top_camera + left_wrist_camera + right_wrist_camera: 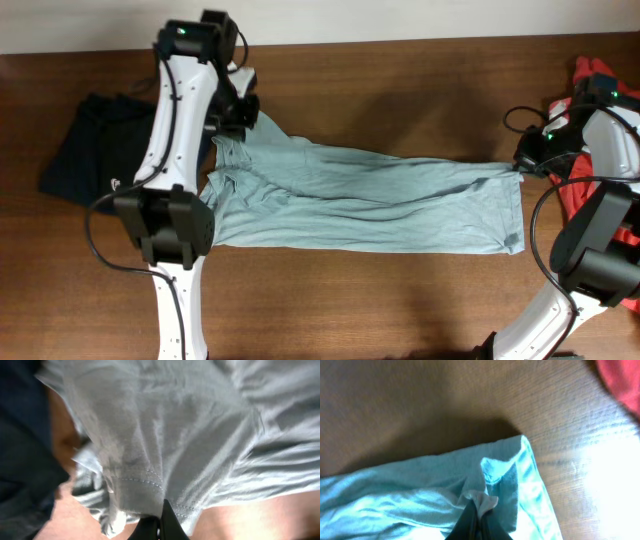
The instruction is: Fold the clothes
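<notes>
The pale grey-blue T-shirt lies stretched long on the wooden table; the left gripper is closed tight on its bunched end; the right gripper pinches a corner of its opposite end. The navy T-shirt lies just beyond the left-held end; the red T-shirt lies beyond the other end.

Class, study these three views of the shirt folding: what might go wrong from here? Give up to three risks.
The right tool pinches only a small tuck at the grey-blue shirt corner; it may slip out. Fabric lies bunched near the left tool; a fold could trap creases. The red shirt sits close beside the right arm and might snag.
</notes>
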You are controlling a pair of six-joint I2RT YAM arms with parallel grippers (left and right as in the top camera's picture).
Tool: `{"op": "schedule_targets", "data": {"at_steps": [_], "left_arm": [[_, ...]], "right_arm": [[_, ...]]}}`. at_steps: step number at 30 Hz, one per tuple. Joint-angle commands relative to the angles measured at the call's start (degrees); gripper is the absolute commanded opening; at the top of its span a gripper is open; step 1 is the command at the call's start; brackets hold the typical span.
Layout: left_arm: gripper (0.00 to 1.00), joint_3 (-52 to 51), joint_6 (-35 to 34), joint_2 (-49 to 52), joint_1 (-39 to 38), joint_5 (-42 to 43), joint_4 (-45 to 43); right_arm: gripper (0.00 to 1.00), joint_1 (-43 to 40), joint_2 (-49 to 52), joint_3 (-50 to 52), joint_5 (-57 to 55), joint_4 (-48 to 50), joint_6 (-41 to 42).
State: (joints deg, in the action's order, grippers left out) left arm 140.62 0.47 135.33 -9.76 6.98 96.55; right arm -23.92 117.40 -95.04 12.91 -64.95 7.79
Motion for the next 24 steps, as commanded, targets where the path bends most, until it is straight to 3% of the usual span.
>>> {"op": "schedule_targets", "data": {"at_steps": [1, 24], "left_arm": [[0.0, -6.1, 2.3, -1.6, -0.7, -1.8, 0.2], [0.01, -13.7, 5.7, -4.7, -0.6, -5.0, 0.2]], "right_arm": [[0.09, 0.0, -1.7, -1.0, -0.5, -2.0, 0.4], [0.13, 0.0, -1.7, -1.0, -8.9, -10.1, 0.4]]}}
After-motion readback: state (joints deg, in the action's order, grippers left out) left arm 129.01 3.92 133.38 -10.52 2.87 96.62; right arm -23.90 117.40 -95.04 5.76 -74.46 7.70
